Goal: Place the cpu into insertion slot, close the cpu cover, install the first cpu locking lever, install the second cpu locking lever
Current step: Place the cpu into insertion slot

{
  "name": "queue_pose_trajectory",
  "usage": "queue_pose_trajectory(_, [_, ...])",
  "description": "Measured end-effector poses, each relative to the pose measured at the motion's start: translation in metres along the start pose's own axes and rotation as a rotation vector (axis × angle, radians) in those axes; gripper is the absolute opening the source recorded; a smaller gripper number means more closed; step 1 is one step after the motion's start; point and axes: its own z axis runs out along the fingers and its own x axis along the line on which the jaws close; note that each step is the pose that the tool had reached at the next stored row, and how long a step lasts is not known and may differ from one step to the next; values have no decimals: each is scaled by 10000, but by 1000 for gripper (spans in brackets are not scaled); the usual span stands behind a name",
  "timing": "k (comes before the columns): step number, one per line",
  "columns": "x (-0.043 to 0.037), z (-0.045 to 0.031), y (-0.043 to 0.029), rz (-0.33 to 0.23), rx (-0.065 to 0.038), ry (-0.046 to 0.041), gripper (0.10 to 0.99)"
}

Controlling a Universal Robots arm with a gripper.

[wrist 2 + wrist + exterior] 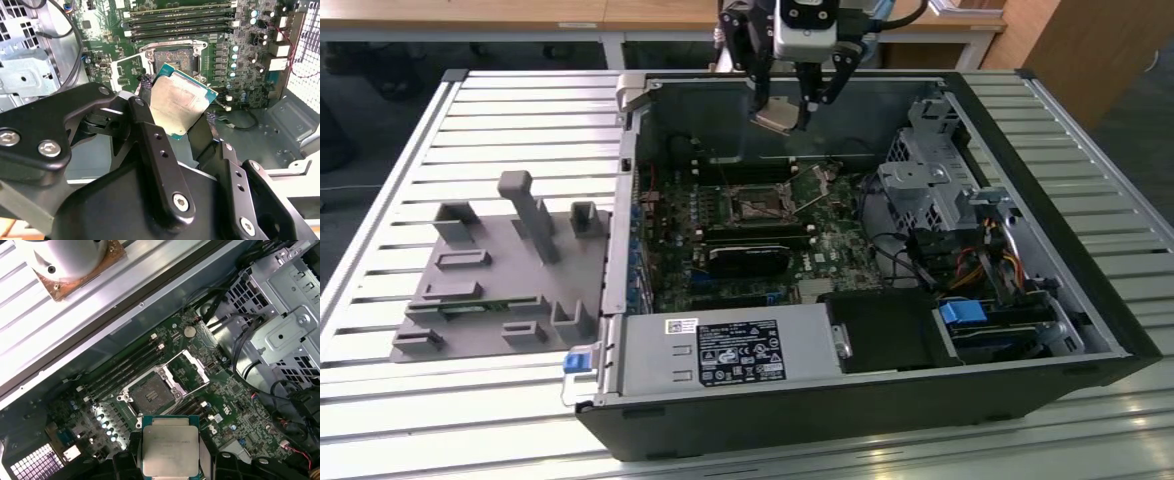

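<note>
**A:** Exterior view first. How far along is the task?

**B:** Early, I'd say. The gripper (789, 107) hangs over the far wall of the computer case (1041, 330), pinching the cpu (773, 117) between its fingers, tilted and clear of everything. The insertion slot (757, 205) sits low in the case near the middle of the green board (834, 250), bare and well apart from the chip.

**A:** Anything around it?

**B:** A black card (747, 262) lies just on the near side of the slot. A grey fixture (494, 280) rests on the slatted table (400, 150), outside the case.

**A:** Second wrist view?

**B:** The cpu (181, 105) is clamped by its edges between the black fingers (150, 140). Beyond it is the open insertion slot (173, 59), with the cpu cover (131, 70) swung aside. Memory slots (180, 20) run along the slot's far side.

**A:** First wrist view?

**B:** The cpu (170, 447) is level here, with the insertion slot (149, 394) empty and the cpu cover (187, 371) lifted beside it. So placing, closing and both levers are left, by my reckoning. Cables (250, 345) and the drive cage (285, 315) crowd one edge of the board, off the path.
</note>
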Motion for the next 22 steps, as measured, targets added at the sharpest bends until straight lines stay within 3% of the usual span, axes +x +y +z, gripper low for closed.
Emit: queue_pose_trajectory(22, [3, 13, 3, 2588, 86, -237, 541])
